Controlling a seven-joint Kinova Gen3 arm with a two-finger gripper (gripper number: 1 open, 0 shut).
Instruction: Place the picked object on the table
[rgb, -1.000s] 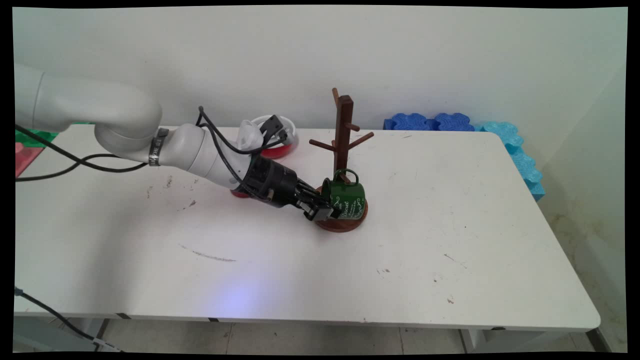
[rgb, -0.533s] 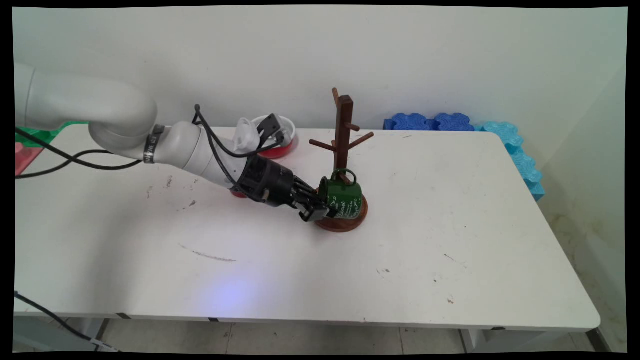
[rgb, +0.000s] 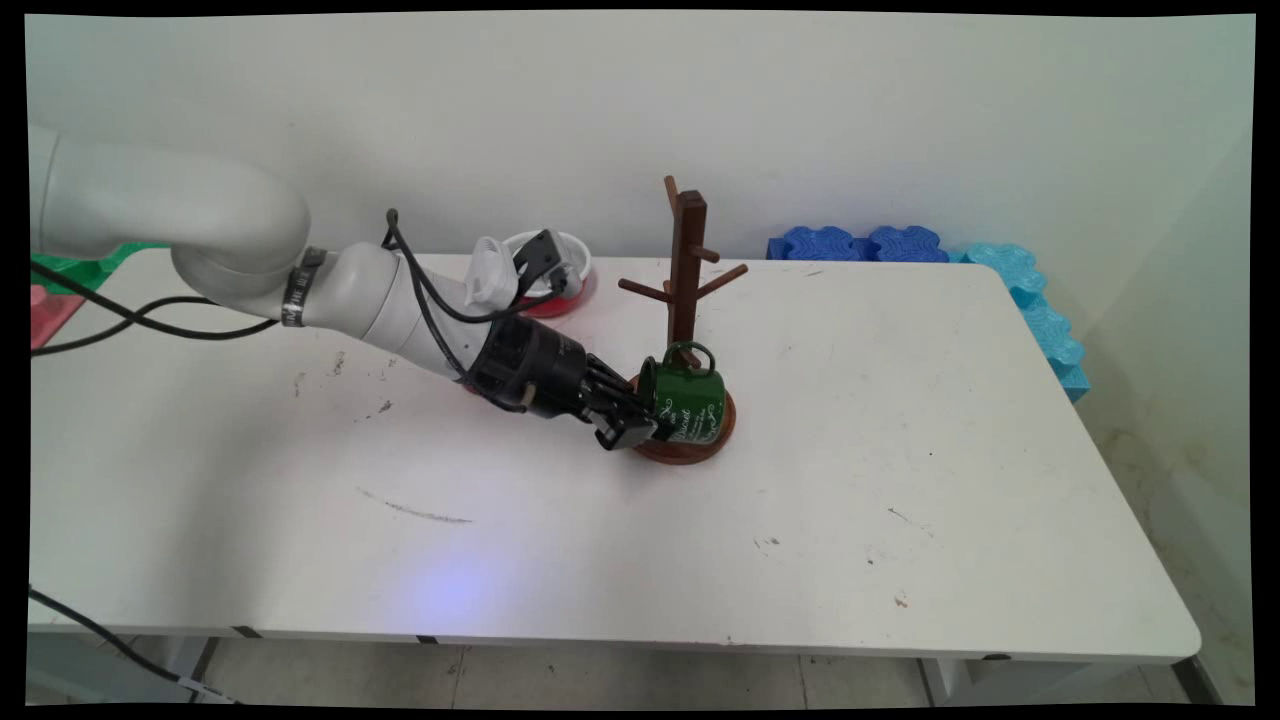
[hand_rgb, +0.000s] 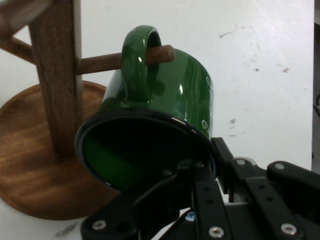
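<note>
Green mug (hand_rgb: 175, 95) (handle on peg (hand_rgb: 125, 59)) in claw (rgb: 640, 425)

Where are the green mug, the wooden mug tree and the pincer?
green mug (hand_rgb: 185, 85): hand view, on its glossy side.
wooden mug tree (rgb: 688, 262): main view, on its upright post.
pincer (rgb: 640, 425): main view, between its fingertips at the mug's rim.

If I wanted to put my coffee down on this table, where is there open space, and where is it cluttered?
The near half of the white table is bare, as is the right side, between the wooden mug tree and the blue foam pieces. It is crowded left of the tree, where the gripper grips the green mug, with a red bowl behind.
</note>
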